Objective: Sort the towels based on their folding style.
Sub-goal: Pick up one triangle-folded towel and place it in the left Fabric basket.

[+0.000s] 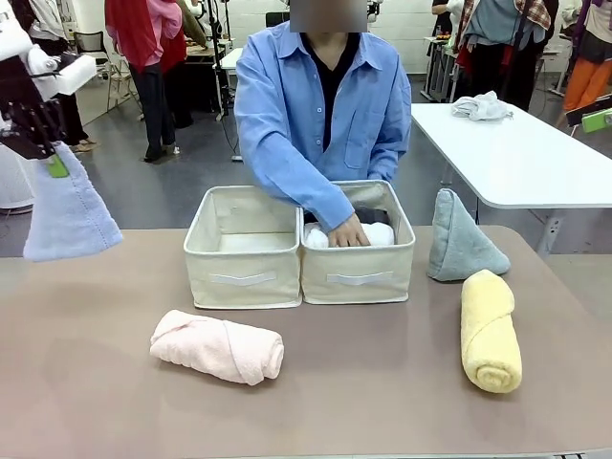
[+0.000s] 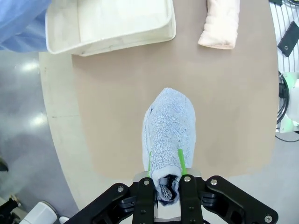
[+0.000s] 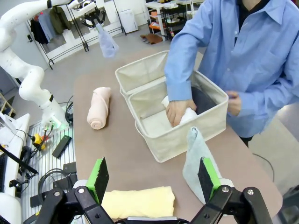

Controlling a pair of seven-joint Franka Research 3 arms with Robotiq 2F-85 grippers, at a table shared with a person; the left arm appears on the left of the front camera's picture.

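My left gripper (image 1: 53, 158) hangs high over the table's left end, shut on the tip of a light blue cone towel (image 1: 67, 206) that dangles below it. The left wrist view shows the same blue towel (image 2: 169, 135) pinched between the green pads (image 2: 180, 161) above bare tabletop. A pink roll (image 1: 218, 346) lies front left, a yellow roll (image 1: 490, 330) front right, and a grey-green cone (image 1: 462, 239) stands right of the bins. A white roll (image 1: 380, 233) and a dark grey one (image 1: 368, 215) lie in the right bin (image 1: 359, 279), under the person's hand (image 1: 349, 232). My right gripper (image 3: 154, 172) is open above the yellow roll (image 3: 138, 201) and the cone (image 3: 196, 156).
Two beige fabric bins stand side by side mid-table; the left bin (image 1: 242, 277) holds nothing. The person in a blue shirt (image 1: 316, 115) leans over the far edge. A white table (image 1: 516, 153) with a crumpled cloth stands behind on the right.
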